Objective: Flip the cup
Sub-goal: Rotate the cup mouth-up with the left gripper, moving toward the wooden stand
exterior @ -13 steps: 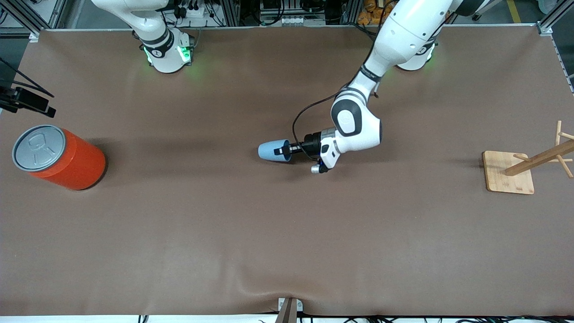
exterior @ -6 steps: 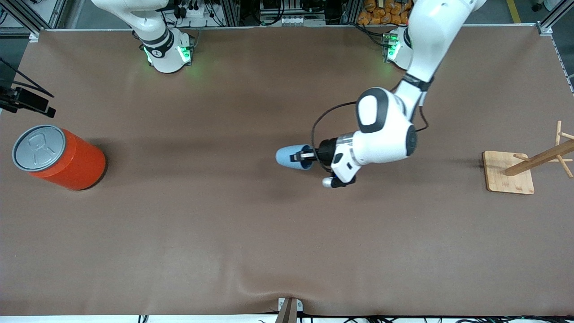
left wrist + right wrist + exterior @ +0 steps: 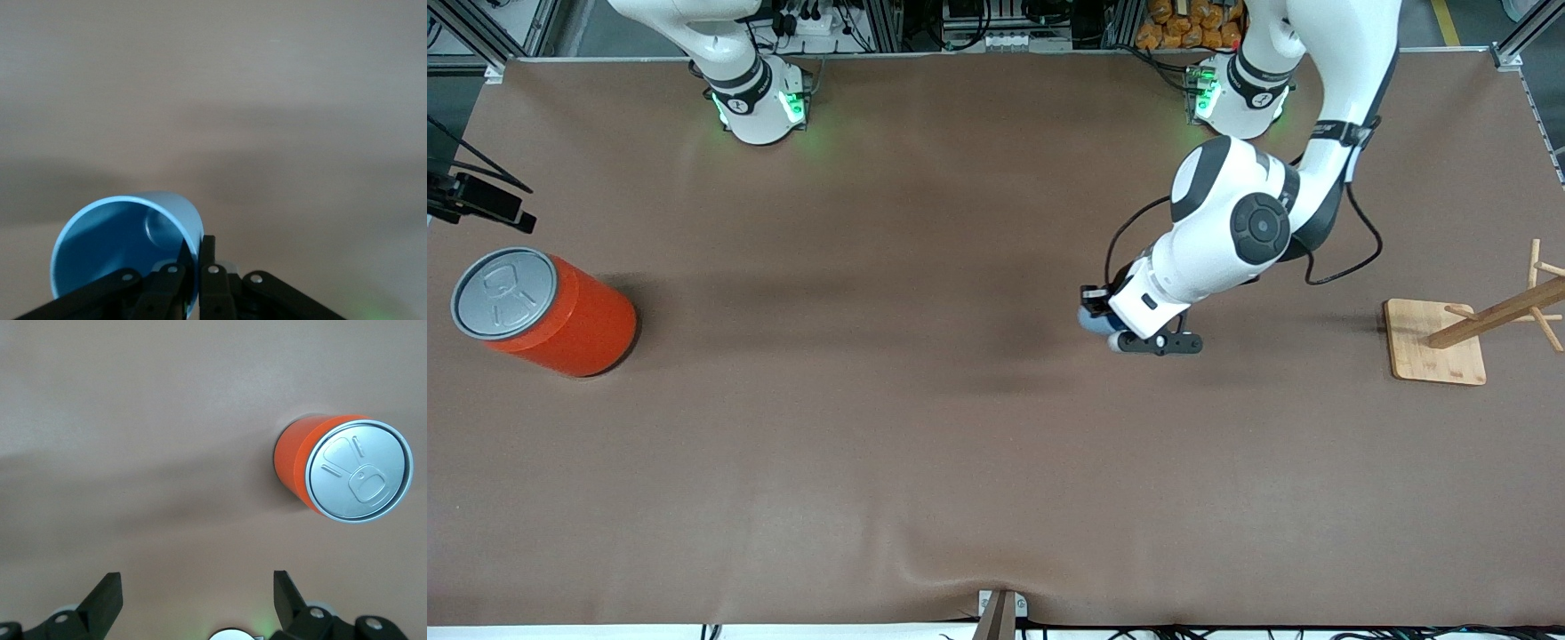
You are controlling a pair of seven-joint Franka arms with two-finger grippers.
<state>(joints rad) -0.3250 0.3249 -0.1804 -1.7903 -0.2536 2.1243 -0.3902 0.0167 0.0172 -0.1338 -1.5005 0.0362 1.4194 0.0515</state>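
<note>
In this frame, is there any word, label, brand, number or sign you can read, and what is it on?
None can be read.
Orange can: grey lid shows only an embossed pull-tab outline, no letters.
Cup, pinched by its rim in the left gripper: plain blue.
Right gripper, waiting open above the can: no marking.
Wooden rack: bare wood.

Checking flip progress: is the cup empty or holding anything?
Empty. The left wrist view looks into the blue cup held by its rim in the left hand: bare inner wall and bottom, nothing inside.
</note>
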